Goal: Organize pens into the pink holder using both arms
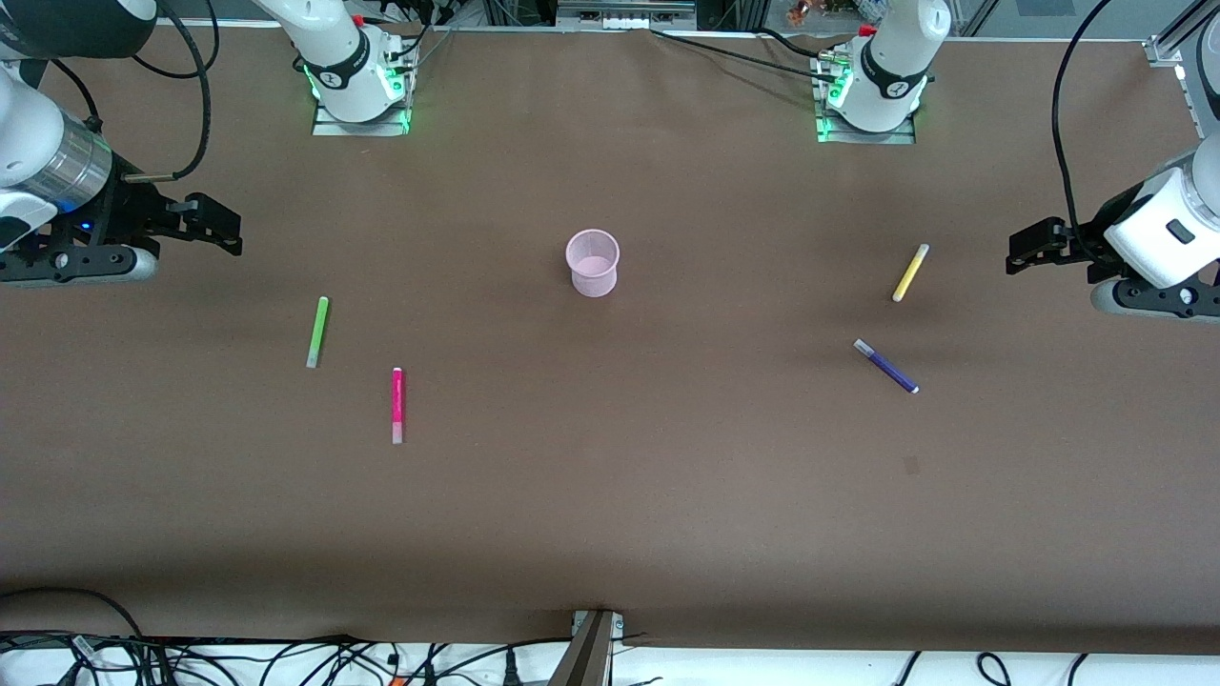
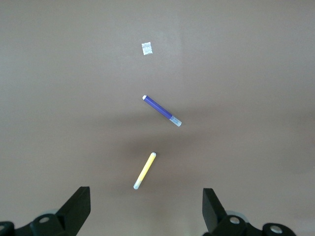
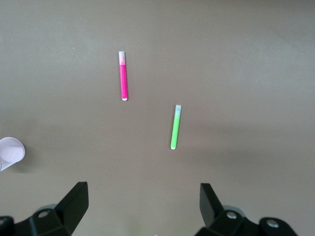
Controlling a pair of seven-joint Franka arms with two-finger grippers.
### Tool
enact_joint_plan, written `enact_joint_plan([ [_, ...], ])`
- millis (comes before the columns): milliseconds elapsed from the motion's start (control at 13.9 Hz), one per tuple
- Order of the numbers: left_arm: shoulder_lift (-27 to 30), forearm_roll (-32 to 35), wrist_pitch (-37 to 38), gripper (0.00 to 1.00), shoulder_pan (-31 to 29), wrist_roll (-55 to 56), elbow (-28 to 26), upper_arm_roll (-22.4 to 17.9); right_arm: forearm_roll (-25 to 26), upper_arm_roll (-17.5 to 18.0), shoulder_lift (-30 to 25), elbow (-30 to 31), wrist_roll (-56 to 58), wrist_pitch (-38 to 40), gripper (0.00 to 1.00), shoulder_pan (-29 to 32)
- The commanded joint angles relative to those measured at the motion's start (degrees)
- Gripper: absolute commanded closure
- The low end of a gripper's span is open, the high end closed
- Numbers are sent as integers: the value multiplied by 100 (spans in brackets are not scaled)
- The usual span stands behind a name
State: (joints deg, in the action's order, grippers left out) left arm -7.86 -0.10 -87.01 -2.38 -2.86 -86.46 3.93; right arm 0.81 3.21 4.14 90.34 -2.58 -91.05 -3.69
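White arms w/ black bands, black cables, green-lit bases, black end effectors.

- Table: plain brown.
- Cup: pale pink.
- Pens: light green, magenta, yellow, dark purple; pale tips.
- Arms: white, black bands.
- Grippers: black, left and right.

Only the cup stands up, at frame centre. Four pens lie flat and well apart, two lower left, two right; open table surrounds each.
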Motion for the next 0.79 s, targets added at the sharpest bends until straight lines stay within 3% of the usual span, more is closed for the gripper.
enact_joint_plan([
  [0,-14,37,123,0,9,-127,112,11,-185,92,-98,45,-85,-27,0,114],
  [361,-76,19,105,0,-43,-57,42,2,-221,92,-107,36,-85,-18,0,114],
  [721,-584,-78,105,0,-201,379,15,-59,-230,119,-98,1,-85,-27,0,114],
])
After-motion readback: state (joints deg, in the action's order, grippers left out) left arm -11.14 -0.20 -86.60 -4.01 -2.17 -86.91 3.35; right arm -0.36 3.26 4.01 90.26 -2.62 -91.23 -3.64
